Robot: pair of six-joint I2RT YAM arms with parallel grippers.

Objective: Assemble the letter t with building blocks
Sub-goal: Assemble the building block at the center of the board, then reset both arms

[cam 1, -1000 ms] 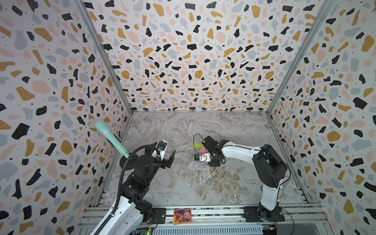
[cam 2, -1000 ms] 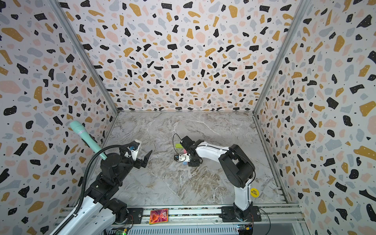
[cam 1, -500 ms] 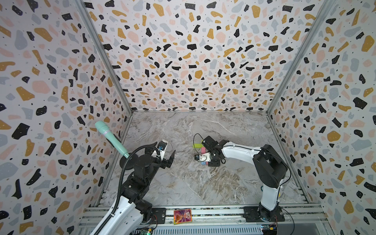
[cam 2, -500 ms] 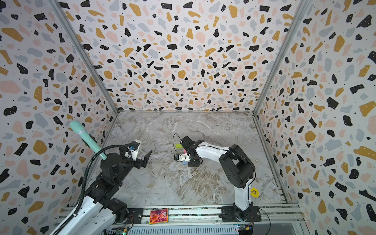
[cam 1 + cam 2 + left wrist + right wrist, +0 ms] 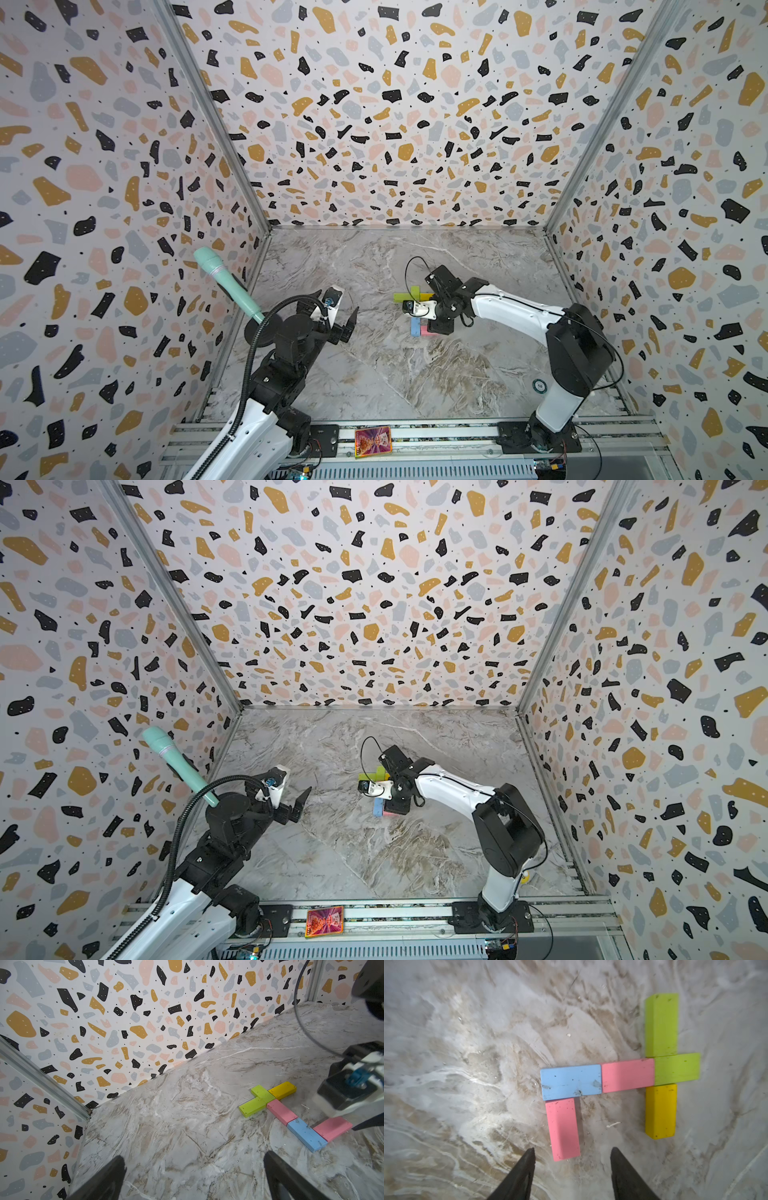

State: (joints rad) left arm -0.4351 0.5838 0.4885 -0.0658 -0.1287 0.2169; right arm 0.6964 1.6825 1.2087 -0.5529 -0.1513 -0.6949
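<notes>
The letter t (image 5: 628,1075) is lying flat near the middle of the desk (image 5: 467,1064), its six building blocks (image 5: 571,1081) butted together: green-yellow crossbar, green-pink-blue stem, and the pink foot (image 5: 562,1128) sticking sideways off the blue end. The right gripper (image 5: 572,1148) is hovering at the foot's free end, jaws parted either side of it, gripping nothing. The left gripper (image 5: 194,1156) is hanging wide apart and empty, well away from the letter.
</notes>
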